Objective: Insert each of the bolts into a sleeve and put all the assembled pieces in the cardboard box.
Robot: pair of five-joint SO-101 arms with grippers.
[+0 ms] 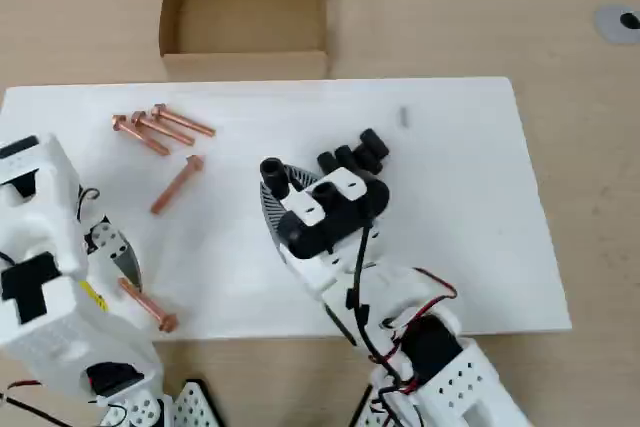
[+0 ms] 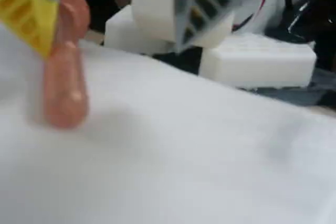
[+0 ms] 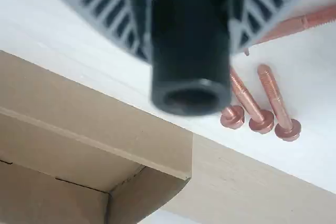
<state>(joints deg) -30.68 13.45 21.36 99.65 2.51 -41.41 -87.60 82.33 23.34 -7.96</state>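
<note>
On the worktop (image 1: 590,127) a white sheet (image 1: 450,227) lies below the cardboard box (image 1: 245,17) top centre, the right end effector (image 3: 190,40) clamps a sleeve (image 1: 272,173) mid-frame beside spare sleeves (image 1: 352,154), and the left end effector (image 2: 110,40) gapes wide at lower left, one bolt (image 2: 65,77) against its finger (image 2: 23,3), four more bolts (image 1: 165,131) upper left.

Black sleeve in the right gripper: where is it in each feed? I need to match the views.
High view: the black sleeve sits near the middle of the white mat, at the right gripper's tip, left of the loose sleeves.
Right wrist view: close up between the fingers, open end toward the camera.
Left wrist view: faces a copper bolt on the mat.
Shared landmark: the white mat.
</note>
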